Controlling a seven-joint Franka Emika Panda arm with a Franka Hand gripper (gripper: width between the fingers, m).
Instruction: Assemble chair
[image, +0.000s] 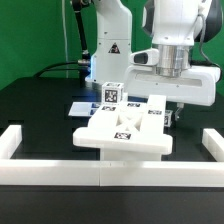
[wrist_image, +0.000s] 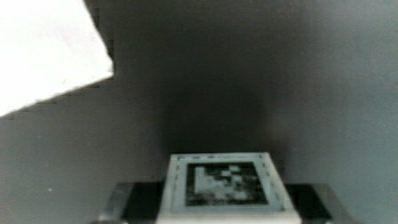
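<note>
The black table (image: 40, 110) fills the exterior view, edged at 6 o'clock by a long low white border rail (image: 100, 172) whose ends turn up at 8 and 4 o'clock. It fences the work area but holds nothing as a bin would; no true container is in view. The glossy robot arm (image: 175, 40) descends from 1 o'clock.

Just below centre lies the largest chair part, a white slab (image: 122, 132) raised on a white block with a square tag on its upper face and stepped blocks along its far edge. Behind it, toward 12 o'clock, a small tagged cube (image: 110, 95) stands upright near the flat marker board (image: 85, 106).

The gripper (image: 170, 108) reaches down at 3 o'clock, beside the slab's far corner. In the wrist view a tagged white part (wrist_image: 222, 188) sits between the grey fingers (wrist_image: 128, 198). The blur leaves it uncertain whether the pads touch it, but the fingers have stopped partly closed, most likely gripping it.

The parts appear to be rigid moulded plastic: probably light, stiff, smooth and somewhat slippery, not fragile. Narrow bars and cubes suit a pinch across flat parallel faces near mid-length; the broad slab is likely too wide except at an edge or block.
</note>
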